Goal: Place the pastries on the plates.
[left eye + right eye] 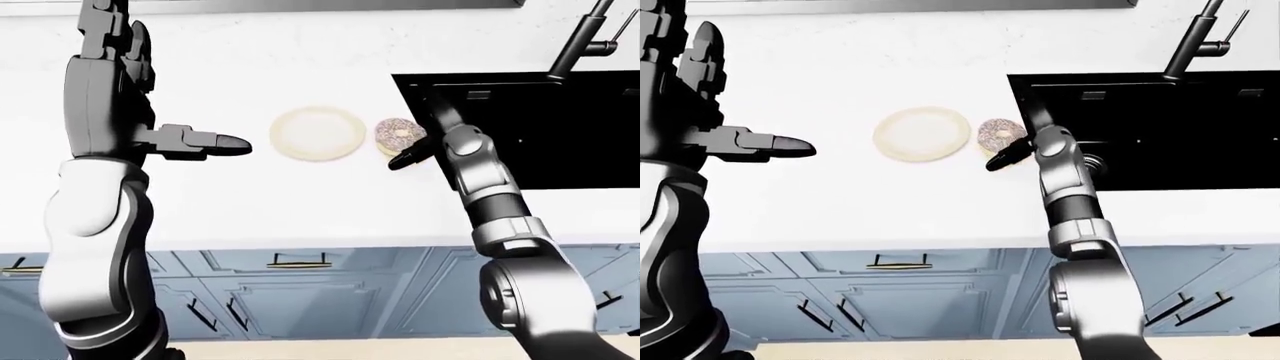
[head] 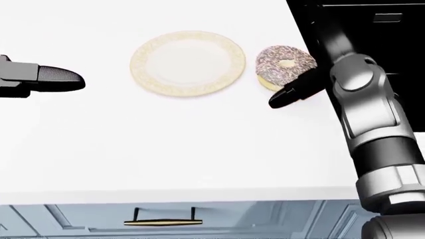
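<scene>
A round cream plate [image 2: 188,62] lies on the white counter [image 2: 173,144]. A doughnut with pale sprinkles [image 2: 282,63] lies on the counter just right of the plate, apart from its rim. My right hand [image 2: 299,74] is at the doughnut's right side, open; one dark finger [image 2: 289,94] reaches under its lower edge and the other fingers point up along the sink's edge. My left hand [image 1: 170,90] is raised over the counter left of the plate, open and empty, with one finger [image 1: 220,144] pointing toward the plate.
A black sink [image 1: 540,120] with a dark tap [image 1: 580,37] is set into the counter right of the doughnut. Blue cabinets with brass handles [image 1: 300,261] run below the counter's near edge.
</scene>
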Tool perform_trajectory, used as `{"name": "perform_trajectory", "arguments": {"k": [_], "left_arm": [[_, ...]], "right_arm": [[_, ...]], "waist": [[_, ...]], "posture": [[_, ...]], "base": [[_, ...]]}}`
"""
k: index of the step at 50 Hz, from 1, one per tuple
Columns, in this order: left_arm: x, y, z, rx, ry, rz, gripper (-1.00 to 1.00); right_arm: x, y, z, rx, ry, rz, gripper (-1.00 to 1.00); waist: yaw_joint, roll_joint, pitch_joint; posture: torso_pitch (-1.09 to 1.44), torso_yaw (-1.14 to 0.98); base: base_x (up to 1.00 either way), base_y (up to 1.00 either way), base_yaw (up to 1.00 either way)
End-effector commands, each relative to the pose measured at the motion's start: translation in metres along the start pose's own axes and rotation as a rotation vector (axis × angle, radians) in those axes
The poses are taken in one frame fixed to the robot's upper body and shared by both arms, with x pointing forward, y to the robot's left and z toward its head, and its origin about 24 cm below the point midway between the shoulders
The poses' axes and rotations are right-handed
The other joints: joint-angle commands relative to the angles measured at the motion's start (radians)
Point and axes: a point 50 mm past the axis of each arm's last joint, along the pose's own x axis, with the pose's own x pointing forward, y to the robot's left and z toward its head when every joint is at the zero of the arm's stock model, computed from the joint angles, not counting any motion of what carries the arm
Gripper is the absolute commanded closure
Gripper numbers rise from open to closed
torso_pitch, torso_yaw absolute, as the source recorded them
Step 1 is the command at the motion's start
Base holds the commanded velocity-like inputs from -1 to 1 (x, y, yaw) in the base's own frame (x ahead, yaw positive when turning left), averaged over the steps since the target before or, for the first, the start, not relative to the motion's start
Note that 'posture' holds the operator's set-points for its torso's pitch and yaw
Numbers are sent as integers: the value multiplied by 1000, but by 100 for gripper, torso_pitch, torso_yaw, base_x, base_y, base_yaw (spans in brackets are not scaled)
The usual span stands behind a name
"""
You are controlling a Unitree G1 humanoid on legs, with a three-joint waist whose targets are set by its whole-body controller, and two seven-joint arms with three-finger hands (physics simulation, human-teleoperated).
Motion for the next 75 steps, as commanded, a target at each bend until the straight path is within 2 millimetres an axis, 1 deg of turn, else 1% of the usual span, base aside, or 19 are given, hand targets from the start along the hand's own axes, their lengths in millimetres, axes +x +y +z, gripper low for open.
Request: {"name": "perform_trajectory", "arguments": {"k": [1, 6, 7, 8, 9, 10, 11, 18, 20, 25, 34, 40, 42, 46, 54, 61, 65, 68, 75], "left_arm": [[1, 3, 15, 10, -78, 13, -100], [3, 2, 16, 11, -80, 10, -100], [4, 2, 16, 11, -81, 10, -100], [3, 1, 16, 10, -81, 9, -100], [3, 1, 15, 10, -80, 8, -100], [3, 1, 15, 10, -80, 8, -100], [3, 2, 15, 10, -81, 11, -100], [1, 3, 15, 12, -79, 12, -100], [1, 3, 15, 13, -78, 12, -100], [0, 3, 14, 11, -78, 13, -100], [-3, 5, 13, 10, -76, 17, -100], [-3, 5, 12, 12, -75, 19, -100], [-4, 5, 13, 11, -75, 18, -100], [-3, 5, 14, 12, -76, 19, -100], [-1, 5, 17, 16, -81, 17, -100], [0, 5, 15, 16, -80, 16, -100], [0, 5, 15, 16, -81, 17, -100], [-1, 6, 15, 16, -80, 19, -100], [-3, 7, 16, 16, -78, 23, -100]], "right_arm": [[-1, -17, 25, -11, -95, -61, -100], [0, -18, 26, -17, -90, -63, -100], [0, -17, 26, -20, -88, -63, -91], [1, -16, 26, -19, -85, -60, -90], [1, -16, 26, -19, -86, -61, -83], [1, -16, 25, -17, -84, -61, -84], [2, -16, 25, -15, -83, -62, -78], [5, -11, 23, -11, -79, -55, -69], [5, -9, 21, -11, -77, -52, -60], [5, -9, 21, -13, -77, -53, -55], [6, -8, 20, -19, -73, -51, -33], [5, -8, 18, -23, -71, -53, -22], [5, -9, 18, -23, -71, -57, -17], [5, -11, 18, -30, -73, -70, 9], [5, -24, 32, -29, -104, -114, 53], [5, -33, 45, -31, -128, -143, 82], [5, -37, 52, -33, -142, -151, 89], [4, -42, 65, -31, -167, -159, 94], [7, -29, 85, -18, -218, -115, 100]], "waist": [[0, 0, -28], [0, 0, -29], [0, 0, -29], [0, 0, -29], [0, 0, -29], [0, 0, -29], [-1, 0, -30], [-3, 3, -31], [-4, 3, -32], [-5, 4, -33], [-8, 7, -34], [-8, 8, -35], [-8, 8, -36], [-8, 9, -37], [-7, 10, -38], [-7, 11, -37], [-8, 11, -35], [-8, 11, -34], [-10, 13, -30]], "posture": [[0, 0], [0, 0], [0, 0], [0, 0], [0, 0], [0, 0], [0, 0], [0, 0], [0, 0], [0, 0], [0, 0], [0, 0], [0, 0], [0, 0], [0, 0], [0, 0], [0, 0], [0, 0], [0, 0]], "base": [[0, 0, 0], [0, 0, 0], [0, 0, 0], [0, 0, 0], [0, 0, 0], [0, 0, 0], [0, 0, 0], [0, 0, 0], [0, 0, 0], [0, 0, 0], [0, 0, 0], [0, 0, 0], [0, 0, 0], [0, 0, 0], [0, 0, 0], [0, 0, 0], [0, 0, 0], [0, 0, 0], [0, 0, 0]]}}
